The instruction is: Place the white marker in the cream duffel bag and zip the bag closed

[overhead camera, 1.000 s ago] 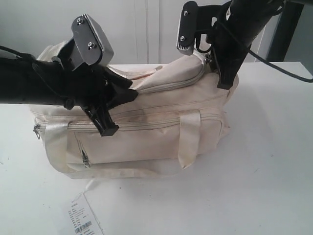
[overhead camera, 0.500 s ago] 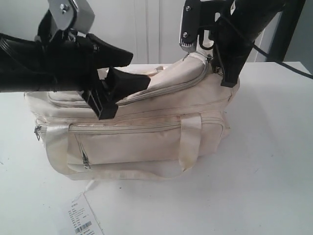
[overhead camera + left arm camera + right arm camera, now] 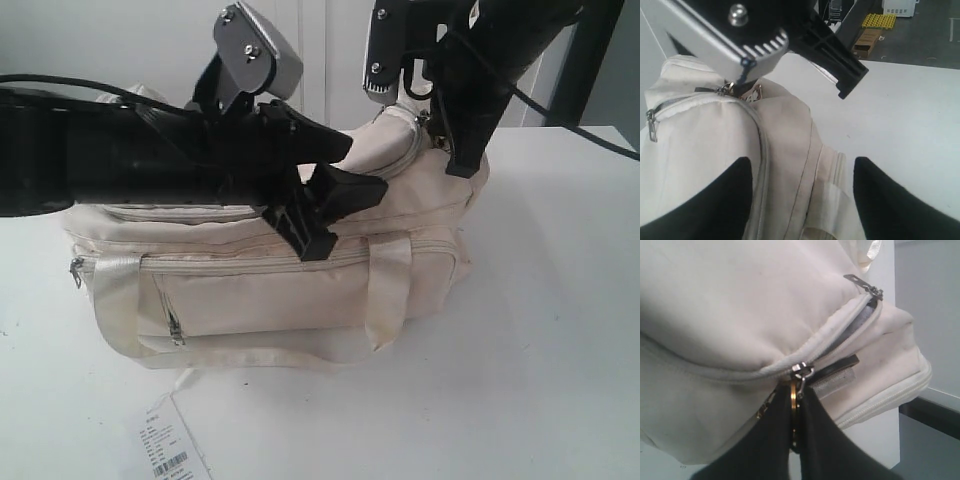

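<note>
One soft cream fabric duffel bag [image 3: 280, 290] sits at the centre of the white desk [image 3: 540, 350]. The black left gripper [image 3: 801, 170], jaws spread, has shifted rightward above it. The black right gripper [image 3: 796, 392] pinches one brass zipper ring [image 3: 793, 415] between its jaws.

A flat white tabletop [image 3: 560, 330] fills the foreground, evenly lit, with only soft shadows. Behind it stands a pale white panelled wall [image 3: 300, 60] (thin vertical seams run down it) and, at the right, a black upright post [image 3: 590, 75]. Beyond the table's edge, the left wrist view shows dark grey floor [image 3: 925, 40] — on it a yellow slatted crate [image 3: 879, 20] beside a brown cardboard box [image 3: 866, 44].
</note>
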### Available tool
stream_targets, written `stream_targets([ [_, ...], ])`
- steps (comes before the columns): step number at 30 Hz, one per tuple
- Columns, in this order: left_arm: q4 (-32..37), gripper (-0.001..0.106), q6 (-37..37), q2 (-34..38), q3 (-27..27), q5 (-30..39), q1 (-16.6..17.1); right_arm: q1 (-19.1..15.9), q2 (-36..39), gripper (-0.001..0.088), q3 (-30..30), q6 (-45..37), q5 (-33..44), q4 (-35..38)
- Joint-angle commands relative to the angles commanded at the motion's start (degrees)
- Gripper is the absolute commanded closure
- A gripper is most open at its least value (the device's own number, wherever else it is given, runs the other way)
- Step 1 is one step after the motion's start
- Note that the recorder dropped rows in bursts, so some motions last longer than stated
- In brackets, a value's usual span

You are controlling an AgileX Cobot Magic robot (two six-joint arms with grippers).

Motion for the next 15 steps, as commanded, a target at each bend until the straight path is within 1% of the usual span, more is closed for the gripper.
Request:
stream_targets([
  [3, 0.0, 0.044, -0.8, 2.0, -2.2, -2.2, 0.0, 0.0, 0.0, 0.0868, 0.0, 0.2, -0.1, 0.1],
  [10, 0.0, 0.044, -0.8, 6.1, -5.1, -2.4, 0.0, 0.0, 0.0, 0.0868, 0.0, 0.8, -0.4, 0.1],
  [13, 0.0, 0.051, -0.8, 7.2, -6.2, -3.7, 0.0, 0.0, 0.0, 0.0868, 0.0, 0.8, -0.4, 0.1],
  [15, 0.0, 0.061, -0.8, 7.5, -6.3, -5.0, 0.0, 0.0, 0.0, 0.0868, 0.0, 0.8, -0.4, 0.1],
])
